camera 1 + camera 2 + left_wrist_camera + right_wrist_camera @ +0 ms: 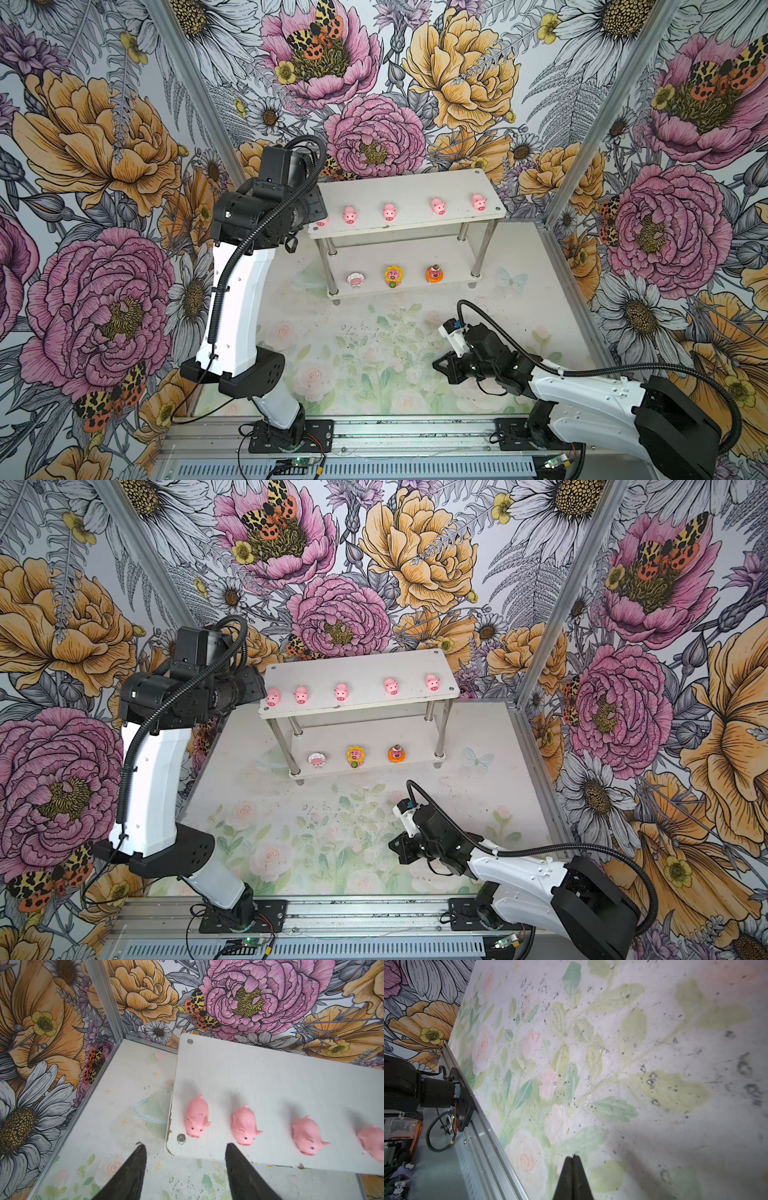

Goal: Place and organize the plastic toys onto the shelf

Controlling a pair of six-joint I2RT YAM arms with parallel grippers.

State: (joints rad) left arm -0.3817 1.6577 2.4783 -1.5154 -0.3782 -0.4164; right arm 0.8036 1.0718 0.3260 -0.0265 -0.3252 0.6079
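Locate shelf (399, 187) at far side of bench (374, 353): five pink pigs (389, 211) in a row on upper tier, three larger figures (393, 276) on lower. Take left pincer (185, 1145) as nearer: parted, empty, just short of end pig (196, 1119), long axis across the tier, snout toward pincer. Note right pincer (573, 1156) pressed closed, empty, low over bench, well apart from shelf.

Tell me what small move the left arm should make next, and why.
Probably move the left end effector right along the white two-tier shelf, toward the pigs, to close on one: its jaws stand open and empty, the nearest small pink plastic pig sits free by the top tier's corner, and the other toys already stand on its tiers.
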